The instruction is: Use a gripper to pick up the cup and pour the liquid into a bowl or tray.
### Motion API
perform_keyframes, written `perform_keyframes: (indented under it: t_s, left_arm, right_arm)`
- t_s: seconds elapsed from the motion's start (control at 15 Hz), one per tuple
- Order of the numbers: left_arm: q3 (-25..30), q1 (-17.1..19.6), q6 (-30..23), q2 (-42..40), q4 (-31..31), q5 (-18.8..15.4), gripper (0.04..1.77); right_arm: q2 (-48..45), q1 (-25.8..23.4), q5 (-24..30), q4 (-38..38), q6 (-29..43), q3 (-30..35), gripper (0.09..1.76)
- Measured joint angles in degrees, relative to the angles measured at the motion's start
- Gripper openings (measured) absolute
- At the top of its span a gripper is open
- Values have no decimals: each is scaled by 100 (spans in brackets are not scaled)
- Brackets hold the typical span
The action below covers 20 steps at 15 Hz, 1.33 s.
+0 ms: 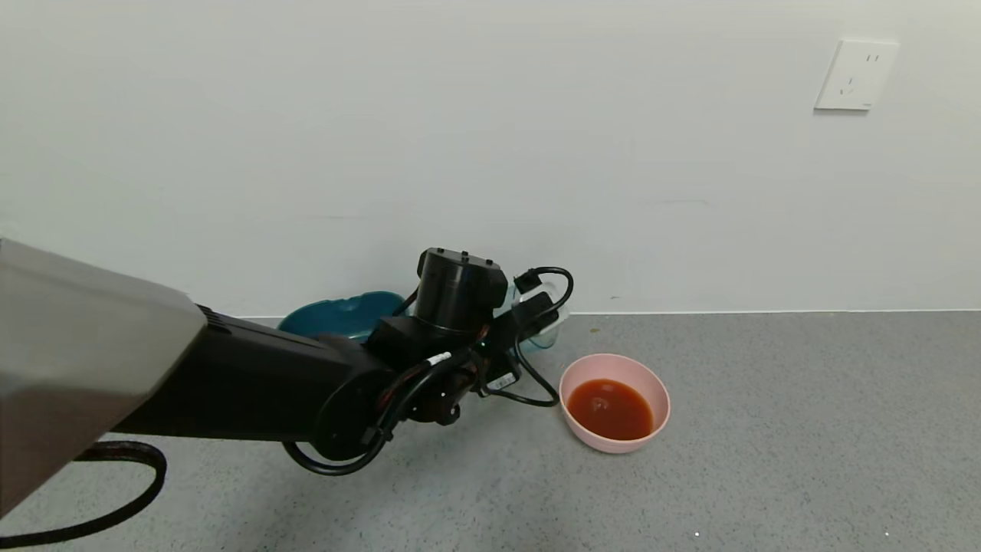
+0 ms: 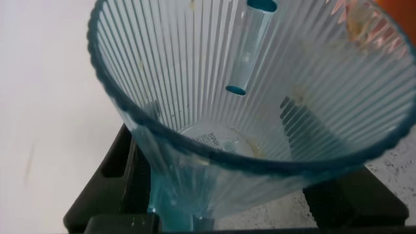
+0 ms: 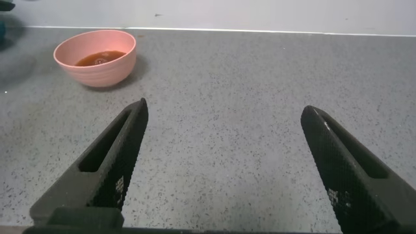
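Observation:
My left gripper [image 1: 536, 314] is shut on the cup [image 1: 555, 330], a ribbed pale teal cup held just behind and left of the pink bowl [image 1: 657, 399]. My wrist hides most of the cup in the head view. In the left wrist view the cup [image 2: 195, 65] fills the picture, with the black fingers [image 2: 127, 172] on both sides of it; I see no liquid inside, only faint traces. The orange-red liquid [image 1: 610, 408] lies in the bowl. My right gripper [image 3: 225, 107] is open and empty well above the table, the bowl [image 3: 97, 68] far off.
A dark teal tub [image 1: 337, 313] stands by the white wall behind my left arm. The surface is speckled grey [image 1: 766, 429], open to the right of the bowl. A wall socket [image 1: 854, 74] sits high on the right.

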<state>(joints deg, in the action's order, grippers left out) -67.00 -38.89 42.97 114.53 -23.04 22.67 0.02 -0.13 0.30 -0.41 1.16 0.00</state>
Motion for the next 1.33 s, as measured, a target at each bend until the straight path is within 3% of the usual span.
perform_keyframes:
  t_s: [0.33, 0.53, 0.93, 1.33]
  left_arm:
    - [444, 455, -645, -293, 13, -837, 129]
    - [590, 747, -1324, -402, -5, -1618, 129]
    - [735, 995, -2445, -585, -72, -2177, 129]
    - [1067, 1001, -3309, -581, -1119, -2578, 129]
  right_arm:
    - [0, 2, -1, 1, 0, 0, 171]
    - [0, 2, -1, 1, 0, 0, 171]
    - [0, 0, 0, 1, 2, 0, 171]
    - [0, -2, 0, 1, 2, 0, 171]
